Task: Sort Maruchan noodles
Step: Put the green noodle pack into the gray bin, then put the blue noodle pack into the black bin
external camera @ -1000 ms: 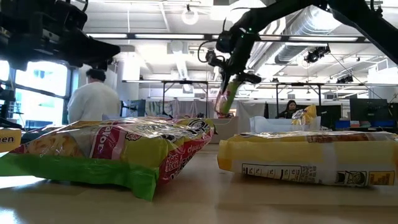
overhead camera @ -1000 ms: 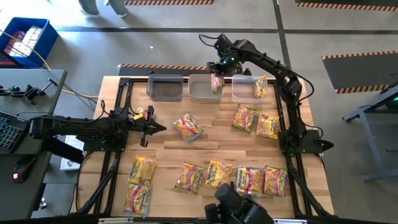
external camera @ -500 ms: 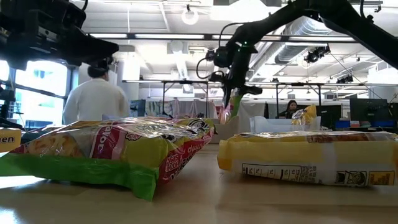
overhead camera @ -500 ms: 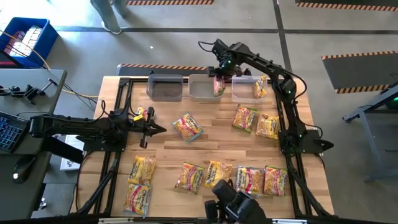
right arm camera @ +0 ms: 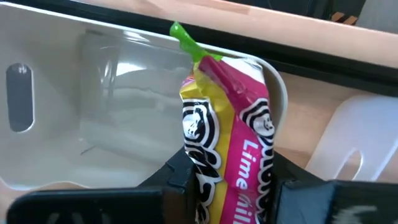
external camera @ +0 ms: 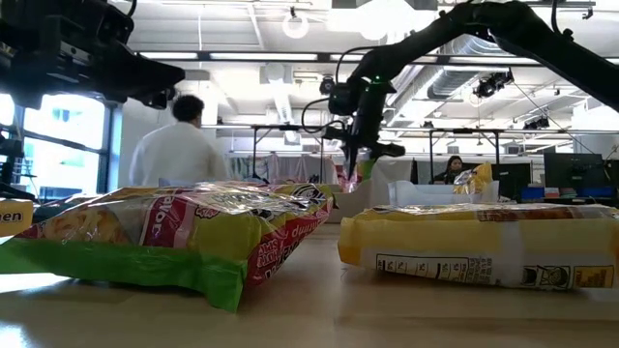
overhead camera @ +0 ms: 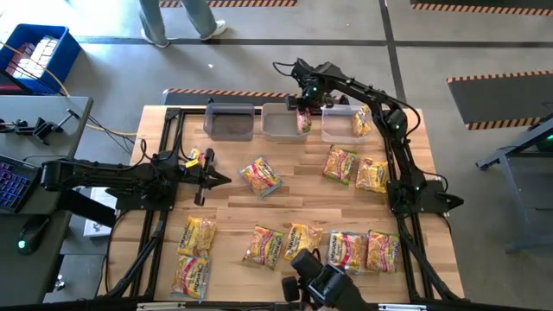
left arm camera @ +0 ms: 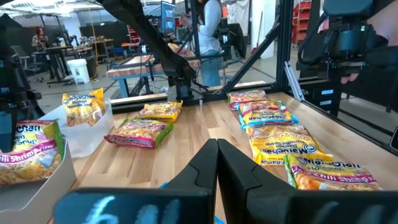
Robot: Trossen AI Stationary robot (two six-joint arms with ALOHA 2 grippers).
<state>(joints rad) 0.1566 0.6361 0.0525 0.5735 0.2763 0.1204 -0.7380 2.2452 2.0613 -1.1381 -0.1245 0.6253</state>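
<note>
Right claw sits over the middle bin at the far edge of the tabletop, fingers pinched on a pink-and-yellow lime chili packet hanging on edge, lower end down inside the bin, green seal strip pointing away from the claw; right bin already has one yellow packet leaning in it; left bin looks empty; left claw closed on nothing, parked above the tabletop's left side; other Maruchan noodles lie flat across the near row and right side, one blue-edged pack alone mid-table; judgement: packets are light, crinkly, slick film over a brittle noodle block, so a hard squeeze could crack it; best hold is across the short width or at a crimped end seal, since flat faces may slide.
</note>
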